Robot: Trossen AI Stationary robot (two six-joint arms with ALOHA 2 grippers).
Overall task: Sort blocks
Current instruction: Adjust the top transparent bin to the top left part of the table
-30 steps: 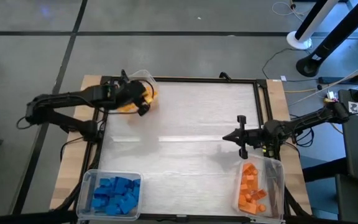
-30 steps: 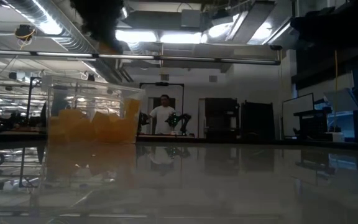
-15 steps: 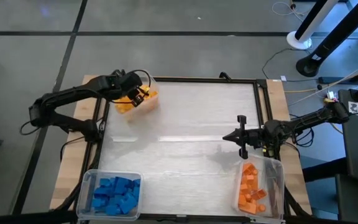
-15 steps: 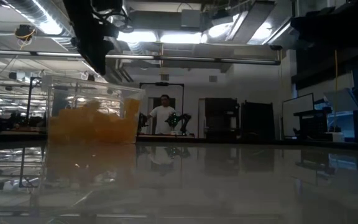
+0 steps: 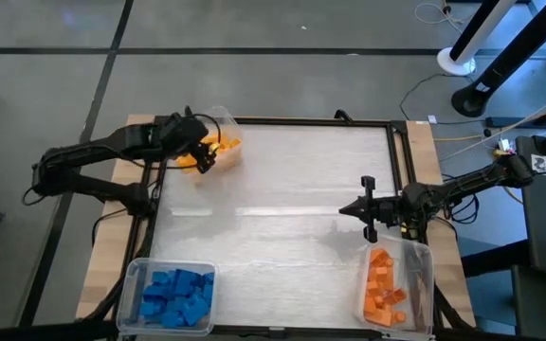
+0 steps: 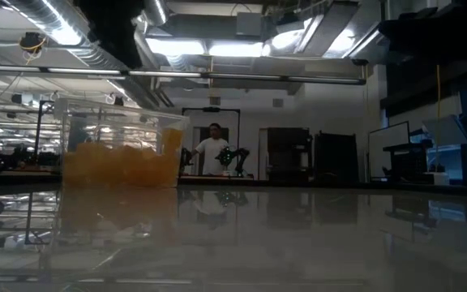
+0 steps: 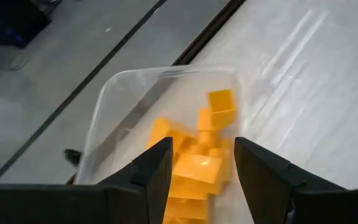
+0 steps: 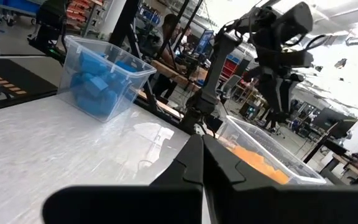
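Observation:
Yellow blocks (image 7: 197, 146) lie heaped in a clear bin (image 5: 218, 149) at the table's far left corner. My left gripper (image 7: 201, 158) hovers open above that bin (image 7: 129, 102), nothing between its fingers; in the high view the left gripper (image 5: 203, 158) is over the bin's left side. Blue blocks (image 5: 176, 294) fill a bin at the near left. Orange blocks (image 5: 382, 284) fill a bin at the near right. My right gripper (image 5: 354, 209) is shut and level, just beyond the orange bin; its shut fingers (image 8: 202, 155) point across the table.
The white tabletop (image 5: 282, 208) between the three bins is bare, with a dark frame (image 5: 401, 170) round it. In the low view the yellow bin (image 6: 120, 154) stands at the left, and a person (image 6: 213, 150) stands far off in the room.
My left gripper has drawn back a little toward the table's left edge, staying above the yellow bin. My right arm has kept still.

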